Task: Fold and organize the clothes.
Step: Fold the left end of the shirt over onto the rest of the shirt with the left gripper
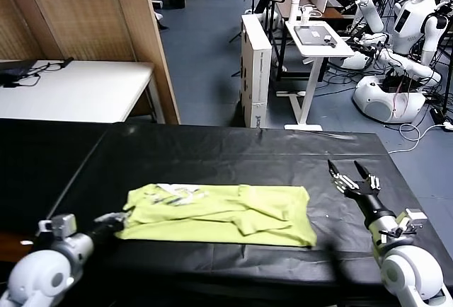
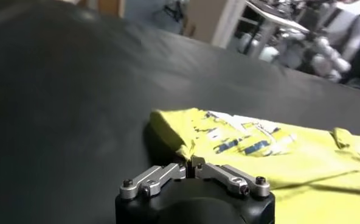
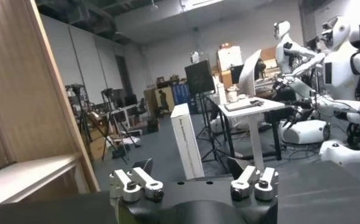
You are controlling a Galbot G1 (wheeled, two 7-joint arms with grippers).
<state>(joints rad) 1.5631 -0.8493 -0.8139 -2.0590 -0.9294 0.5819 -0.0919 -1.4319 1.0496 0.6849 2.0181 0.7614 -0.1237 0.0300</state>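
The clothes are one lime T-shirt (image 1: pixel 226 215), lying partly folded in a long band across the middle of the black table (image 1: pixel 233 151), with a printed patch showing near its left end. My left gripper (image 1: pixel 120 219) sits low at the shirt's left edge and is shut on the fabric there. In the left wrist view the T-shirt (image 2: pixel 277 158) spreads away from the left gripper (image 2: pixel 189 163), with a pinch of yellow cloth between the closed fingertips. My right gripper (image 1: pixel 354 172) hovers open over bare table to the right of the shirt, holding nothing. The right gripper (image 3: pixel 190 165) faces the room.
A white table (image 1: pixel 78 88) and a wooden partition (image 1: pixel 141 31) stand behind the black table at the left. A white desk (image 1: pixel 318 38), a white box panel (image 1: pixel 256 66) and other robots (image 1: pixel 396 73) fill the floor at the back right.
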